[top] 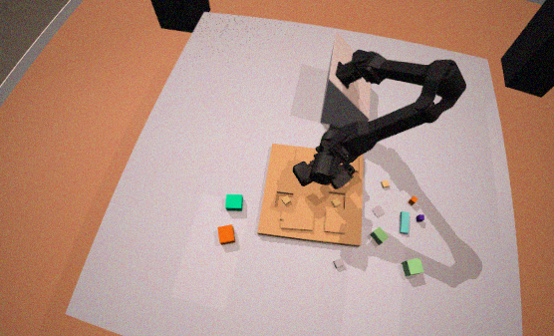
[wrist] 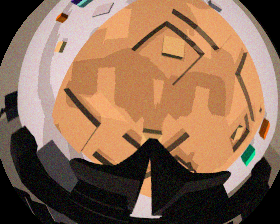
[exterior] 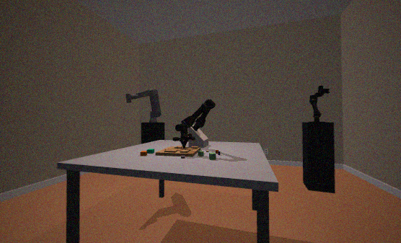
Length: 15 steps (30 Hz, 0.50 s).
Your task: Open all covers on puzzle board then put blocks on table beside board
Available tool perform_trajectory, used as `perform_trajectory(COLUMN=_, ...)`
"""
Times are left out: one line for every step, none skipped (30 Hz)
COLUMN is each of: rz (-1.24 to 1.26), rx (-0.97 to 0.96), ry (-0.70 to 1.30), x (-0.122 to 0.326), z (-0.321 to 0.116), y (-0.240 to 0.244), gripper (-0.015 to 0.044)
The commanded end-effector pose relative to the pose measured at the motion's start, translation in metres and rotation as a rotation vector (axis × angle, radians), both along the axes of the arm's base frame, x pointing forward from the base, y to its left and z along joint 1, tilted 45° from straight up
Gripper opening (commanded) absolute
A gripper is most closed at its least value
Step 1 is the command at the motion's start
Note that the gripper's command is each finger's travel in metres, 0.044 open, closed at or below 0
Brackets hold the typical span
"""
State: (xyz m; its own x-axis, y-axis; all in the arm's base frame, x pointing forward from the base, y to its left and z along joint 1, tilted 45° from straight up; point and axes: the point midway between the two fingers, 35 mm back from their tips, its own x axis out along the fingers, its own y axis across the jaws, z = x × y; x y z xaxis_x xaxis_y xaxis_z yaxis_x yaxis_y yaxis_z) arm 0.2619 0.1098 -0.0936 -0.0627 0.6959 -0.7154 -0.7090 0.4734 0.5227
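Pointing down over the puzzle board [top: 268, 215] [exterior: 159, 153] [wrist: 136, 90], the gripper [top: 324, 174] [exterior: 184, 147] [wrist: 152, 141] has its fingertips pressed together, pinching nothing; they meet right beside a small tan knob [wrist: 152, 134], though whether they touch it I cannot tell. The board lies flat on the pale table [top: 164, 164] [exterior: 173, 170] [wrist: 33, 75]; two more knobs show on it, one [top: 337, 202] [wrist: 173, 46] inside a dark-edged corner outline, the other [top: 286, 200] [wrist: 238, 134] in a smaller recess; how far each cover is open is unclear.

Off one side of the board, a bright green block [top: 234, 201] [exterior: 150, 151] [wrist: 248, 155] and an orange block [top: 226, 234] [exterior: 143, 153] [wrist: 264, 128] rest on the table, apart from each other; on the opposite side lie a teal bar [top: 405, 222], a purple piece [top: 420, 217], a small orange cube [top: 413, 200] [wrist: 62, 17] and a tan cube [top: 385, 183] [wrist: 60, 46]; two duller green blocks, one [top: 379, 235] [exterior: 200, 153] near the board's corner, the other [top: 413, 266] [exterior: 212, 156] farther out, sit there too.
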Motion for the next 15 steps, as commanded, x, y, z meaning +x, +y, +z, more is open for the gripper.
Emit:
perform_trajectory(rz=-0.003, rx=0.006, ry=0.008, x=-0.0024, z=-0.0004, y=0.0011, gripper=0.0)
perform_trajectory(rz=-0.003, rx=0.006, ry=0.008, x=-0.0021, z=-0.0004, y=0.0012, gripper=0.0)
perform_trajectory(rz=-0.003, rx=0.006, ry=0.008, x=-0.0016, z=-0.0005, y=0.0014, gripper=0.0)
perform_trajectory(rz=-0.003, rx=0.006, ry=0.008, x=-0.001, z=-0.0006, y=0.0016, gripper=0.0)
perform_trajectory(rz=-0.003, rx=0.006, ry=0.008, x=-0.0001, z=-0.0008, y=0.002, gripper=0.0)
perform_trajectory(rz=-0.003, rx=0.006, ry=0.008, x=0.0009, z=-0.001, y=0.0023, gripper=0.0)
perform_trajectory(rz=-0.003, rx=0.006, ry=0.008, x=0.0021, z=-0.0012, y=0.0028, gripper=0.0)
perform_trajectory(rz=-0.003, rx=0.006, ry=0.008, x=0.0034, z=-0.0014, y=0.0034, gripper=0.0)
perform_trajectory(rz=-0.003, rx=0.006, ry=0.008, x=0.0048, z=-0.0017, y=0.0039, gripper=0.0)
perform_trajectory(rz=-0.003, rx=0.006, ry=0.007, x=0.006, z=-0.0019, y=0.0044, gripper=0.0)
perform_trajectory(rz=-0.003, rx=0.006, ry=0.007, x=0.0067, z=-0.0021, y=0.0047, gripper=0.0)
perform_trajectory(rz=-0.005, rx=0.006, ry=0.009, x=0.0069, z=-0.0021, y=0.0047, gripper=0.0)
perform_trajectory(rz=-0.007, rx=0.006, ry=0.011, x=0.0068, z=-0.0022, y=0.0047, gripper=0.0)
perform_trajectory(rz=-0.007, rx=0.006, ry=0.011, x=0.0067, z=-0.0023, y=0.0047, gripper=0.0)
perform_trajectory(rz=-0.007, rx=0.006, ry=0.011, x=0.0067, z=-0.0023, y=0.0047, gripper=0.0)
